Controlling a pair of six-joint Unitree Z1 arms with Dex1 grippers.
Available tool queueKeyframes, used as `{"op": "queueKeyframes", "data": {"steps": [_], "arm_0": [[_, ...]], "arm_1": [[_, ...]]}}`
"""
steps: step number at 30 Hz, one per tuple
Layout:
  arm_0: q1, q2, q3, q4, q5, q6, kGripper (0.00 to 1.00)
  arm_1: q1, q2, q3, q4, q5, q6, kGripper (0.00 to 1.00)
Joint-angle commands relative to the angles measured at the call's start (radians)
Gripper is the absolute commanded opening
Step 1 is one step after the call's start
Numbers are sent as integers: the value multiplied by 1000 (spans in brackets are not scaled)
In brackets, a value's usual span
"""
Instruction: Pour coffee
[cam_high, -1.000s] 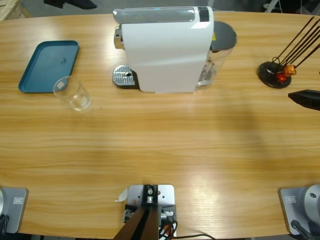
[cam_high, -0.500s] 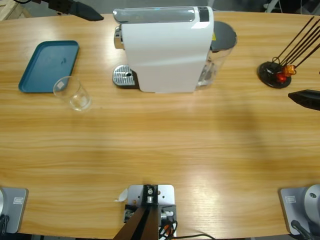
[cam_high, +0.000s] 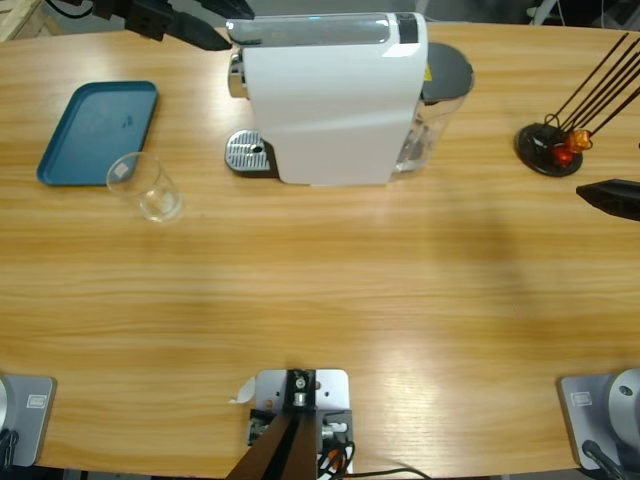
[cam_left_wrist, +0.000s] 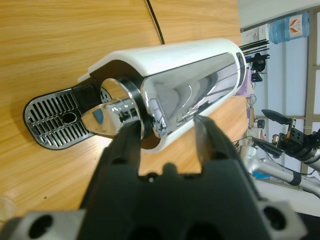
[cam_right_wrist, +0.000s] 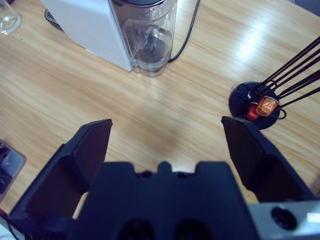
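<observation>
Wood-grain bench (cam_high: 330, 290) runs the full width of our workspace, and the white coffee machine (cam_high: 330, 100) sits at its far middle. Our left end effector (cam_left_wrist: 165, 132) hovers just in front of the machine's chrome head, jaws parted with nothing between them, the drip grate (cam_left_wrist: 55, 122) off to one side of its tips. Our right end effector (cam_right_wrist: 167, 135) hangs well apart from everything, jaws spread wide and empty, with the machine's water tank (cam_right_wrist: 147, 42) ahead of it and the capsule stand (cam_right_wrist: 257, 102) to its far side.

We see no coffee anywhere yet. The clear tumbler (cam_high: 145, 188) that would take it looks empty and stands well away from both end effectors, just beside the blue tray (cam_high: 95, 130).

We judge the tumbler light, rigid, smooth and breakable, so we would close on its side wall at mid height with gentle force and keep it upright. Once it holds a shallow dark layer, quick tilts could slop it over the rim.
</observation>
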Motion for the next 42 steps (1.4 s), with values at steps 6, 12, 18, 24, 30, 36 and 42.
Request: {"op": "queueKeyframes", "data": {"steps": [6,12,18,24,30,36,42], "arm_0": [[-11,34,5,-1,17,1,0],[-11,18,5,-1,66,1,0],[-20,-1,-5,-2,71,8,0],[-25,-15,-31,-1,58,6,0],[-29,-22,-76,0,45,-7,0],[-50,-28,-129,16,36,-12,0],[-71,-28,-183,45,28,-26,0]], "arm_1": [[-15,18,6,-8,-3,-1,1000],[-15,20,6,-8,-3,-1,1000],[-15,20,6,-8,-3,-1,1000],[-15,20,6,-8,-3,-1,1000],[-15,20,6,-8,-3,-1,1000],[-15,20,6,-8,-3,-1,1000],[-15,22,6,-8,-5,-1,1000]]}}
